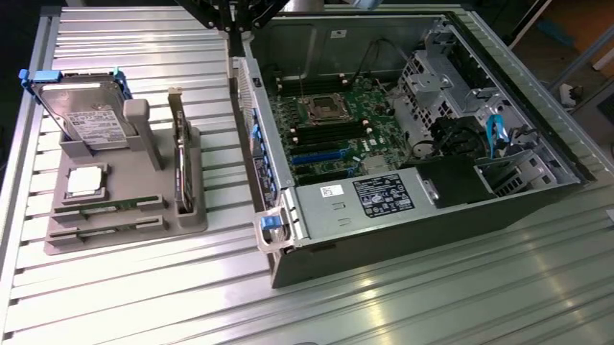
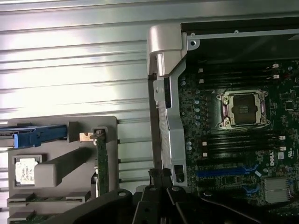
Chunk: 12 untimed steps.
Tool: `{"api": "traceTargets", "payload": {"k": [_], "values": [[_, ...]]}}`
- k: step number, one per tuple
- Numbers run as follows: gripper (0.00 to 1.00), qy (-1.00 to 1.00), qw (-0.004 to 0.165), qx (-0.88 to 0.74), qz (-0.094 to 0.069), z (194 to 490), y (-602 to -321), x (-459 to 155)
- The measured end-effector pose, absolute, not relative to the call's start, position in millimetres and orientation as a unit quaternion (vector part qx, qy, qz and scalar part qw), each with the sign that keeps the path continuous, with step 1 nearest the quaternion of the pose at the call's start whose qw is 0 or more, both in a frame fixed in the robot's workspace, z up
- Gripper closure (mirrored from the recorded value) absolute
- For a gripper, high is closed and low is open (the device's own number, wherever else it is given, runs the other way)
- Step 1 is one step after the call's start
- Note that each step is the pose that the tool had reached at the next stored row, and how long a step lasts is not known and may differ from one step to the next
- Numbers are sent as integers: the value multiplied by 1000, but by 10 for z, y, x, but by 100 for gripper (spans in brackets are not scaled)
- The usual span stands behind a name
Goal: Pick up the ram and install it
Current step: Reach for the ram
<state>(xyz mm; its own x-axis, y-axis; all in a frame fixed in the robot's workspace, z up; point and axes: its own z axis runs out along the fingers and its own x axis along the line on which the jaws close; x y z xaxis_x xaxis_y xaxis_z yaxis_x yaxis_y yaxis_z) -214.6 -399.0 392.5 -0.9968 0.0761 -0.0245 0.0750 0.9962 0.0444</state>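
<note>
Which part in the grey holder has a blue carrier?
The silver hard drive, propped at one end of the holder; the bracketed card and the square chip carry no blue.

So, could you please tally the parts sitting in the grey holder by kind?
Hard drive: 1
CPU: 1
Card: 1
Ram: 2
Total: 5
</note>
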Motion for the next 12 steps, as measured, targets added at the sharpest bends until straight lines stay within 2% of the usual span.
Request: {"api": "traceTargets", "payload": {"k": [12], "values": [[89, 999, 13, 38, 22, 3918, -3989, -2553]]}}
